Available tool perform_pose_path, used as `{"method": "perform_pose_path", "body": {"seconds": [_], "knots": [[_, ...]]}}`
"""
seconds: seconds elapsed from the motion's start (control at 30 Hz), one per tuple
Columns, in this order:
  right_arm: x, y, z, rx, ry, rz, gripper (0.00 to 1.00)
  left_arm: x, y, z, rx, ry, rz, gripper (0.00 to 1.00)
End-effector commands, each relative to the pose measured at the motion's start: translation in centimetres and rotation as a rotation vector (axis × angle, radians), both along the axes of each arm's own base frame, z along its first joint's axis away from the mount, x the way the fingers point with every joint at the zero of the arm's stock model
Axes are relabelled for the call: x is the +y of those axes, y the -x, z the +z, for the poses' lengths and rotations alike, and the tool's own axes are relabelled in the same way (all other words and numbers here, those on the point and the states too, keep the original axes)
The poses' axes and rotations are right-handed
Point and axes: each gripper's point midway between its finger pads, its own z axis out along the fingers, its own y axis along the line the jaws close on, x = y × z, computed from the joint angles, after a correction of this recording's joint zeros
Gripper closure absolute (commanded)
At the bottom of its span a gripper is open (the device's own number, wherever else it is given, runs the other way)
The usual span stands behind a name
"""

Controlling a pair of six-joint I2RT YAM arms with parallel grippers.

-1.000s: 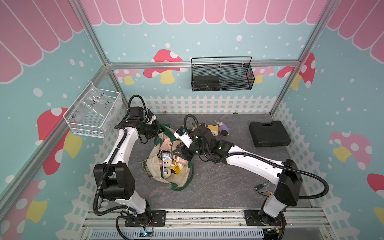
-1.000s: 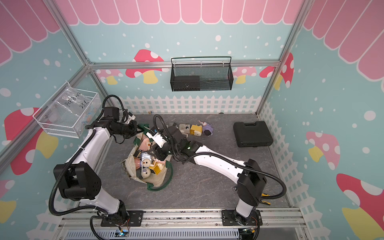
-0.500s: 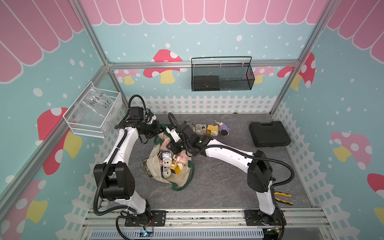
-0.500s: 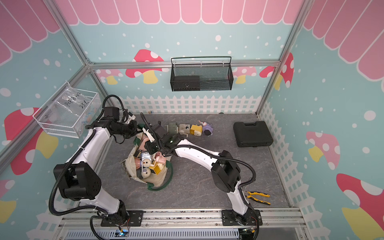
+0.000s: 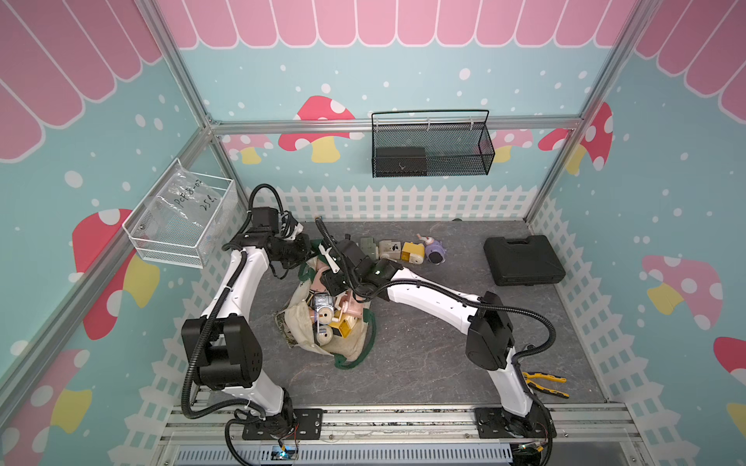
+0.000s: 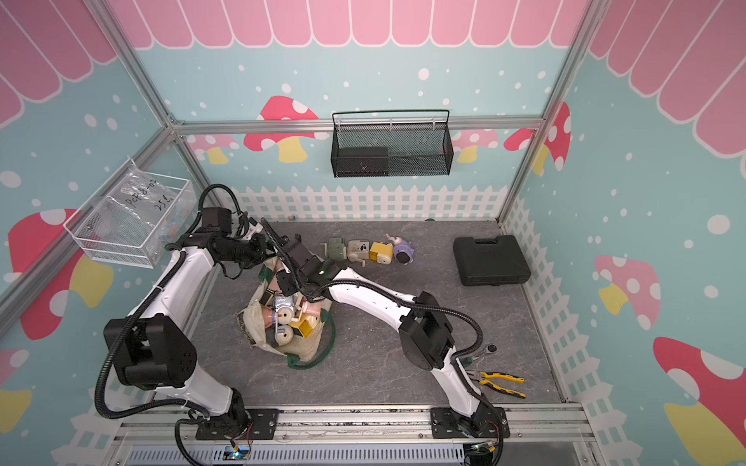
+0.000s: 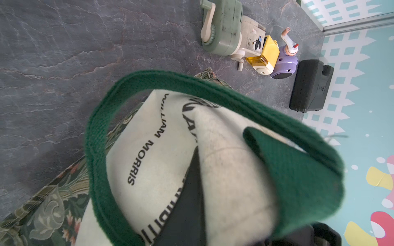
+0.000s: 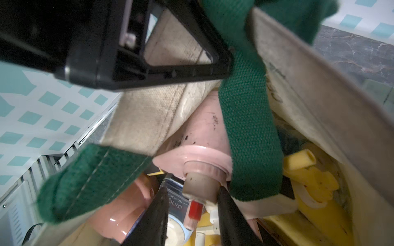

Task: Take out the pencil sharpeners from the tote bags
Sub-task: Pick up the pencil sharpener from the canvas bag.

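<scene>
Left gripper [image 5: 303, 255] clamps bag [image 5: 350, 345]; right gripper [image 8: 193, 189], fingers [image 8: 153, 217] apparently apart, straddles pink sharpener [image 8: 200, 132] knob [image 8: 200, 184]; draped strap [image 8: 249, 138] may snag it.

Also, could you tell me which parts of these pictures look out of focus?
In the left wrist view the green strap of the tote bag is soft while the sharpeners on the table are crisp; in the right wrist view the right tool is blurred, the pink sharpener sharper; both top views are evenly lit.
</scene>
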Motion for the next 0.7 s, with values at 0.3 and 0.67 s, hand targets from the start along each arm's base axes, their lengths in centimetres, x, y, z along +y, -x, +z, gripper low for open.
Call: {"method": "perform_pose_path", "body": {"seconds": [0.3, 0.67], "knots": [[-0.5, -1.0, -4.2, 0.020, 0.140, -0.067, 0.58, -0.1, -1.2, 4.3, -0.171, 0.012, -0.014, 1.00], [-0.1, -2.2, -4.3, -0.012, 0.151, -0.103, 0.63, -0.1, -1.2, 4.4, -0.171, 0.014, -0.013, 1.00]]}}
